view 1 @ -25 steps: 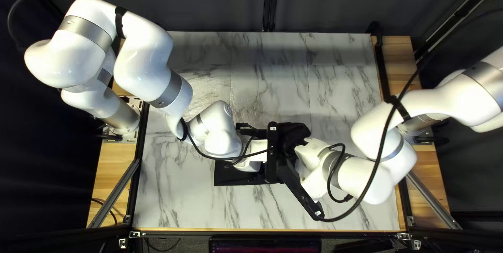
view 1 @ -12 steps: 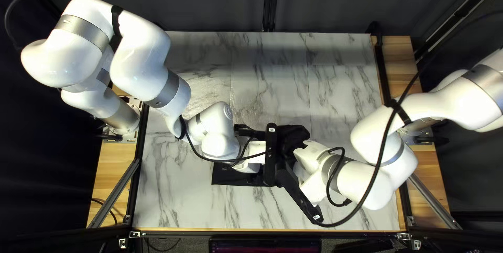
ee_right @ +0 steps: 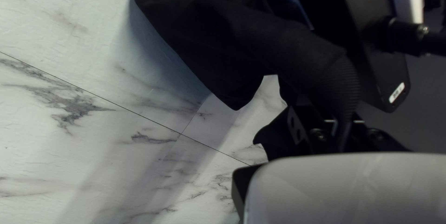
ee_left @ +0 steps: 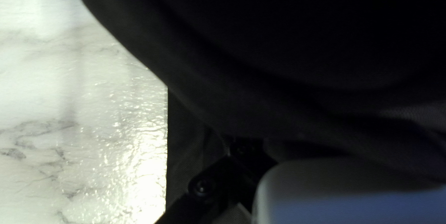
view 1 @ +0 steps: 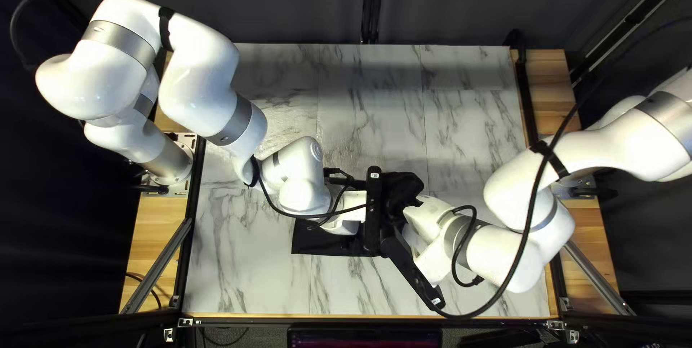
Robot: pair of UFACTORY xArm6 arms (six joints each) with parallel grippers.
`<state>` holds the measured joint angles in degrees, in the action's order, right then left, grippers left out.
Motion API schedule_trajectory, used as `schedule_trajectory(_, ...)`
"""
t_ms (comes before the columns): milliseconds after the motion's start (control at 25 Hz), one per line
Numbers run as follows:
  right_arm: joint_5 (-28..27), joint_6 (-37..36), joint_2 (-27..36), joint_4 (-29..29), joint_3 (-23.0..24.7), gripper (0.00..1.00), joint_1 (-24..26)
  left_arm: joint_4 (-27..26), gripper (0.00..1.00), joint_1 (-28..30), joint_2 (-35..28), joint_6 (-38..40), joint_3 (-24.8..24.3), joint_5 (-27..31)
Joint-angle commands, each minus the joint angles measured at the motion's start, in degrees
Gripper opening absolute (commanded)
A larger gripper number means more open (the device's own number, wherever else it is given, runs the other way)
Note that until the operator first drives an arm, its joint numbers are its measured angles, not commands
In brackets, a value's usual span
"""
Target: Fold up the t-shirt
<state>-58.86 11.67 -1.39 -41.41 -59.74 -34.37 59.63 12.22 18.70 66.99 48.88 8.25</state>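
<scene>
Black cloth lies flat nearest the worktop's near edge: the T-shirt's lower layer, part hidden under the left arm. It could drag and crease if the grippers pull without lifting clear. The left gripper is buried in fabric, so I can't tell its state; the right gripper looks pinched narrow on ribbed cloth. Beyond, the raised bunch may drop crooked if the arms, crowded together, bump or move unevenly. Against a second ago, the right arm sits slightly nearer the near edge, and the flat layer has crept slightly left in the top left view.
</scene>
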Motion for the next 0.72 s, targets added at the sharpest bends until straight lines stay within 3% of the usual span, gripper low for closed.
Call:
schedule_trajectory(40, -0.2, -0.5, -0.2, 0.1, -0.5, 0.00, 0.1, 0.9, 1.00, -0.2, -0.2, 0.5, 0.1, -0.3)
schedule_trajectory(240, -0.5, -1.1, -0.5, 0.5, -1.1, 0.00, 0.2, 5.0, 1.00, -0.3, -2.7, 3.9, -1.6, -0.7)
schedule_trajectory(520, -0.9, -1.6, -0.6, 0.8, -1.5, 0.00, 0.2, 6.3, 1.00, 1.3, -7.2, 6.3, -5.0, 1.2)
schedule_trajectory(720, -0.9, -1.7, -0.7, 0.9, -1.7, 0.00, 0.3, 11.0, 1.00, 1.9, -8.3, 11.8, -6.3, 1.8)
